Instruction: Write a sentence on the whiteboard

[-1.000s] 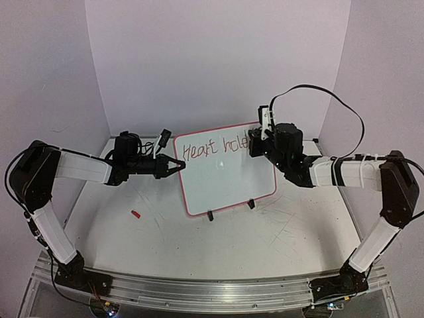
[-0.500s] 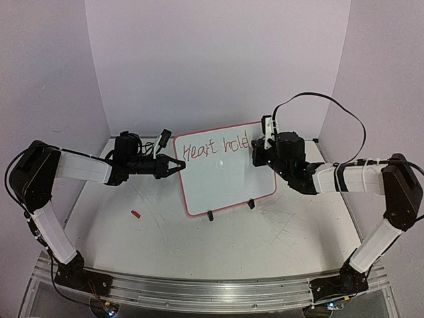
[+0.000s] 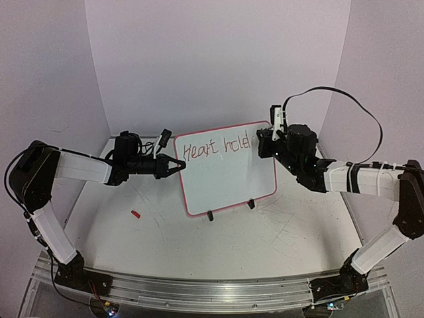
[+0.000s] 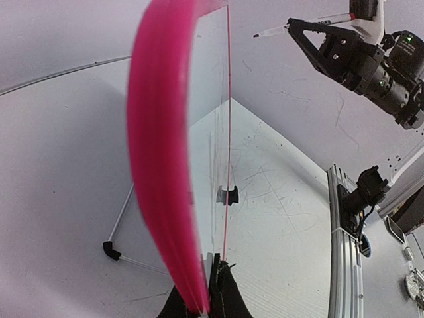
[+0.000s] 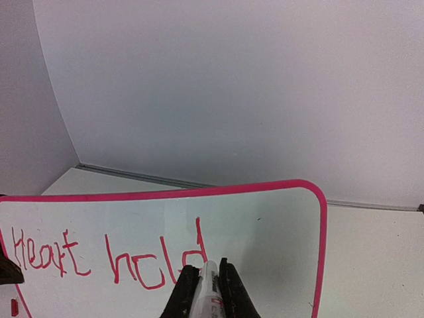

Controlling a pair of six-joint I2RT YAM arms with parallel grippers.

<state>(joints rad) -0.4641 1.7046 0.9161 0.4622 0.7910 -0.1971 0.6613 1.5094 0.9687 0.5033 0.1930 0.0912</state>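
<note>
Marker [image 5: 207,289] between the right fingers [image 5: 186,295]: lower body cut off by the frame edge. Whiteboard [image 4: 162,165] rim above the left fingers [image 4: 229,301]: blurred, top end cropped. Last written letter: partly hidden behind the marker.

**Open in front, blocked in the middle**

The whiteboard [image 3: 225,169] stands on the bench [image 3: 199,255], barring the way front to back. The left claw [image 3: 177,165] grips its left edge. The right claw [image 3: 264,144], holding a marker [image 4: 278,30], crowds its upper right corner. In front, only a small red piece [image 3: 135,214] lies on open bench.
</note>
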